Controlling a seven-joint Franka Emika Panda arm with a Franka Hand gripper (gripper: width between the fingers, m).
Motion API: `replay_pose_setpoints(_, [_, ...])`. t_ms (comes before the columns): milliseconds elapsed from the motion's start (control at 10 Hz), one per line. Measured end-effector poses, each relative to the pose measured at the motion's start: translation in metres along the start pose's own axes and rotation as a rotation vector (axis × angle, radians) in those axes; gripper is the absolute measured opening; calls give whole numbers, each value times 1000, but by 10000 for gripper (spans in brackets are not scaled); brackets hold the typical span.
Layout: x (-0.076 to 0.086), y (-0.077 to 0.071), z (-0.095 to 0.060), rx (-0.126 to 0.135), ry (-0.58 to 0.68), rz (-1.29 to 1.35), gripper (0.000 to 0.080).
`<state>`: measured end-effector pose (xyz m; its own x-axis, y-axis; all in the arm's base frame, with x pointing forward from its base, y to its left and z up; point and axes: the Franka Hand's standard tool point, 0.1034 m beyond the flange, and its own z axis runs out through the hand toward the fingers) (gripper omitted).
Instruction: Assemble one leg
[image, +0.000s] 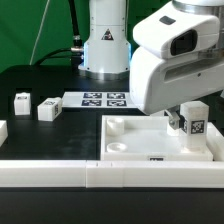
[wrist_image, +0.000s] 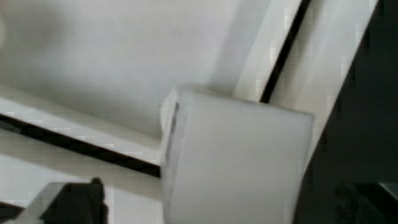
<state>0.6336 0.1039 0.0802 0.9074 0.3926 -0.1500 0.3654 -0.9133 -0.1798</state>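
Observation:
A leg (image: 194, 118), a small white block with a black-and-white tag on its face, stands upright in the corner of the large white tray-like piece (image: 135, 138) at the exterior view's right. My gripper (image: 186, 112) hangs directly over it, open, one finger on each side. In the wrist view the leg (wrist_image: 240, 150) fills the middle, and the dark fingertips (wrist_image: 71, 200) stand apart from its sides with a gap showing. The gripper (wrist_image: 222, 208) holds nothing.
Two more small white tagged blocks (image: 22, 100) (image: 48, 110) lie on the black table at the exterior view's left. The marker board (image: 104, 99) lies behind the tray-like piece. A long white rail (image: 90, 175) runs along the front. The robot base (image: 105, 45) stands at the back.

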Motion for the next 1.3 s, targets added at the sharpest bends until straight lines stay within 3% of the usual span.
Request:
replay_pose_setpoints(200, [-11, 3, 3, 0, -6, -5, 649])
replay_pose_setpoints(500, [-14, 4, 10, -2, 7, -1, 649])
replay_pose_setpoints(600, [-14, 4, 10, -2, 7, -2, 559])
replay_pose_setpoints(700, [-14, 4, 10, -1, 7, -2, 388])
replay_pose_setpoints(800, [-14, 4, 10, -1, 6, -2, 388])
replay_pose_setpoints(900, [-14, 4, 10, -1, 6, -2, 294])
replay_pose_setpoints(1300, [-13, 3, 11, 0, 7, 63, 294])
